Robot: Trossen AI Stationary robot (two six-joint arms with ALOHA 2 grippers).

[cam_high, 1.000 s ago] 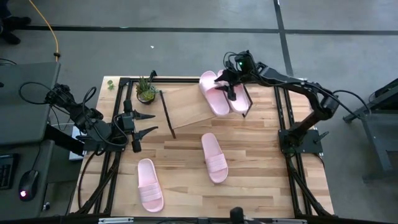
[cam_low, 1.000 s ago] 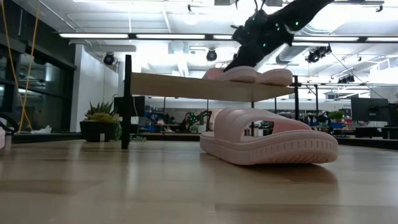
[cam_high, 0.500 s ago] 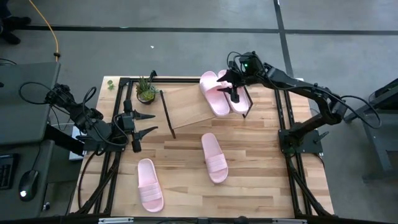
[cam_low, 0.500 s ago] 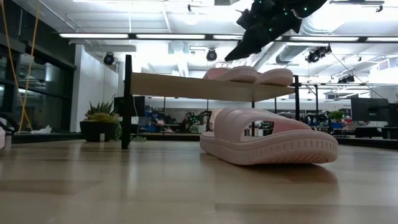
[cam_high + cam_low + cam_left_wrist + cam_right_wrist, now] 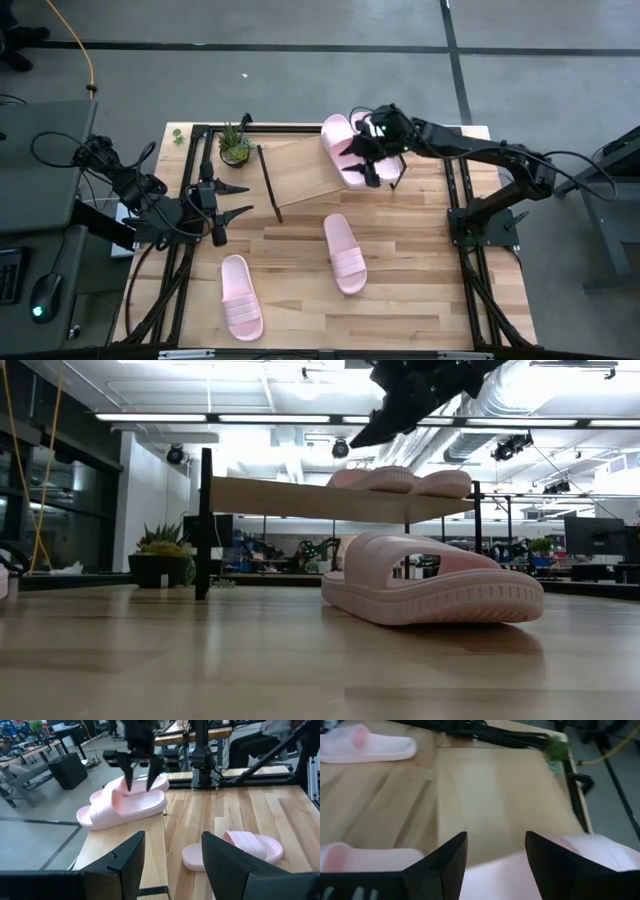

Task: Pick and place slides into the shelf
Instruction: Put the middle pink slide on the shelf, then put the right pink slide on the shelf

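Two pale pink slides (image 5: 340, 140) (image 5: 390, 165) lie side by side, soles down, on the right end of the slanted wooden shelf (image 5: 300, 165). Two more slides (image 5: 345, 252) (image 5: 241, 310) lie soles down on the tabletop, one at the middle and one near the front left. My right gripper (image 5: 362, 162) hangs open above the two slides on the shelf, fingers slanting down and clear of them in the low view (image 5: 375, 430) and the left wrist view (image 5: 139, 785). My left gripper (image 5: 248, 197) waits open at the table's left side, held level above the wood.
A small potted plant (image 5: 236, 145) stands at the shelf's left end, beside its black frame post. Black rails (image 5: 465, 215) run along both sides of the table. The shelf's left half (image 5: 490, 790) is bare board.
My right gripper has risen off the slides on the shelf and swung toward the table's near side, above the shelf. Both slides stay where they lay on the board.
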